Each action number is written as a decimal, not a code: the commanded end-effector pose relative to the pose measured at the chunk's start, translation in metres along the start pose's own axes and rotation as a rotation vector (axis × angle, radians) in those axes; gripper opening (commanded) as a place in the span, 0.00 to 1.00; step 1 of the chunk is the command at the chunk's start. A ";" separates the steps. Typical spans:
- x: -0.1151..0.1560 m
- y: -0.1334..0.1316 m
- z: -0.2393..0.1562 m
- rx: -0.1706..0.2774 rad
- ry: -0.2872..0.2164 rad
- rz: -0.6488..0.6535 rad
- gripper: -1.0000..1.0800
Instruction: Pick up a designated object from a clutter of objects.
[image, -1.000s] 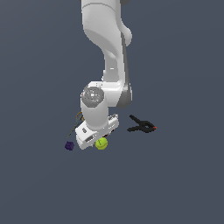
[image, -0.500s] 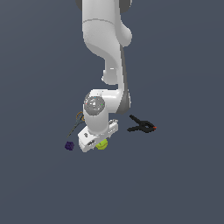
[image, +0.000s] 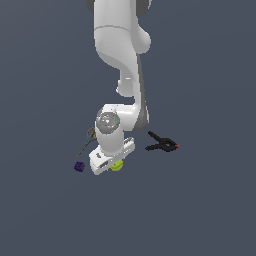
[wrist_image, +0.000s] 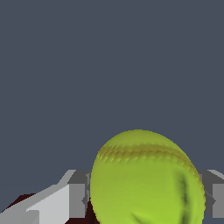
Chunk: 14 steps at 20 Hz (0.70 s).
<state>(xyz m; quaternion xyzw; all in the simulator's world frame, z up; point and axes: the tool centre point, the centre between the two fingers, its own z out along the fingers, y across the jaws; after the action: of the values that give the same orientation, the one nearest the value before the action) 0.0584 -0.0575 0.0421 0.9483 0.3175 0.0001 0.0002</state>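
Gripper (image: 116, 165) lower, astride tennis ball (wrist_image: 146, 179)

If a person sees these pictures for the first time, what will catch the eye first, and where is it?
In the wrist view, the yellow-green tennis ball fills the foreground, sitting between the gripper's grey fingers. In the exterior view, the tall white arm bends down over the clutter, with the black clamp to its right and the tiny purple lump to its left.

ball (wrist_image: 146, 179): yellow-green, seamed | clamp (image: 161, 144): black, red tips | lump (image: 79, 166): purple
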 end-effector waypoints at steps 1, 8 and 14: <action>0.000 -0.001 0.001 0.001 0.000 -0.001 0.00; 0.001 -0.001 -0.003 0.000 0.000 0.000 0.00; 0.012 -0.010 -0.026 0.000 0.000 0.000 0.00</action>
<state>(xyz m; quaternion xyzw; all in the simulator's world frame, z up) 0.0597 -0.0469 0.0594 0.9483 0.3172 -0.0011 -0.0002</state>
